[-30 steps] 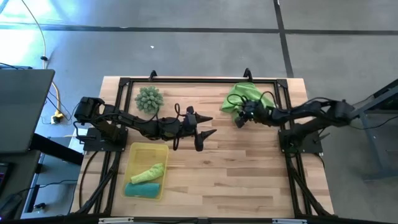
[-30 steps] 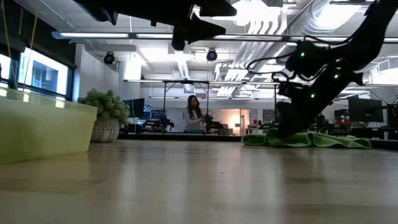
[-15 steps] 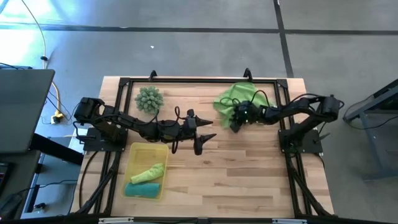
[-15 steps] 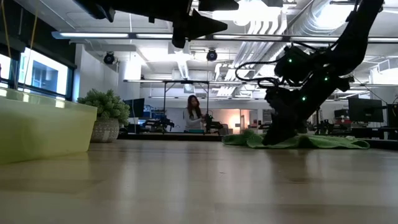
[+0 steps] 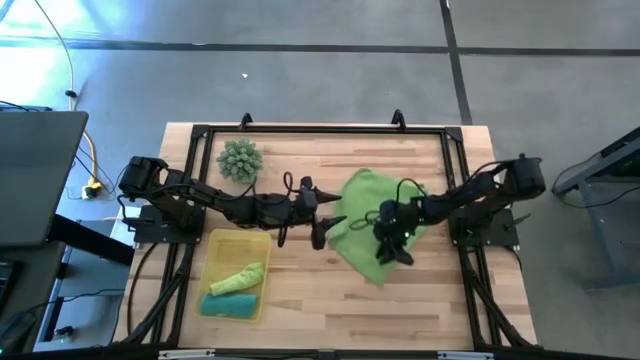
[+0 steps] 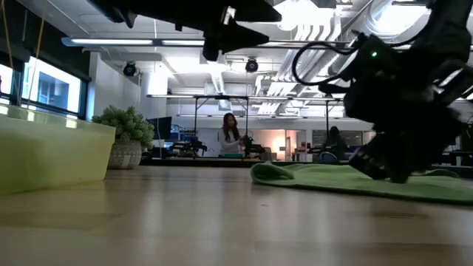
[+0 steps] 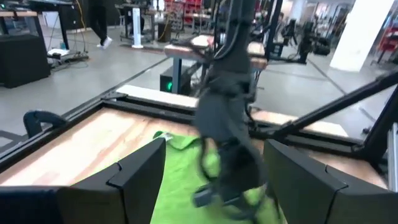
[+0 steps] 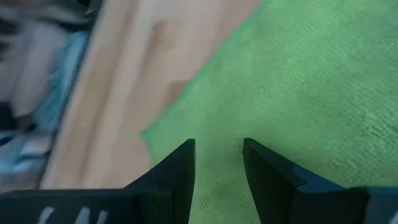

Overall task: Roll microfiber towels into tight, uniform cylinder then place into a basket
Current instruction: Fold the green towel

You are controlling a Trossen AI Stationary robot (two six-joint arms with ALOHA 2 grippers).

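**A:** Where's the cloth you have to roll, and which arm should you use?

**B:** The loose lime towel (image 5: 368, 222) lies spread near the middle of the table (image 5: 430, 290), a touch to the right. Your right tool (image 5: 392, 250) sits directly on top of it, over its near part. Your left tool (image 5: 328, 225) hovers just beside the towel's left edge, above the wood, so both are within reach, but the right one is already on the fabric.

**A:** How do the tools stand?

**B:** The left tool is spread wide with nothing between its fingers. The right tool is narrow, with a slim gap showing between its fingers (image 8: 177, 177) and green cloth under them; you can't tell from here whether any fold is pinched.

**A:** Which way does the towel run?

**B:** Its long axis runs diagonally, from far-left to near-right, ending in a corner pointing toward the near edge. I'd judge that a roll has to start along one straight edge.

**A:** And its look?

**B:** Mostly flat and open, softly rumpled, fuzzy-textured, not yet rolled. The basket (image 5: 212, 243) at near left already holds a lime roll (image 5: 240, 276) and a teal roll (image 5: 228, 303).
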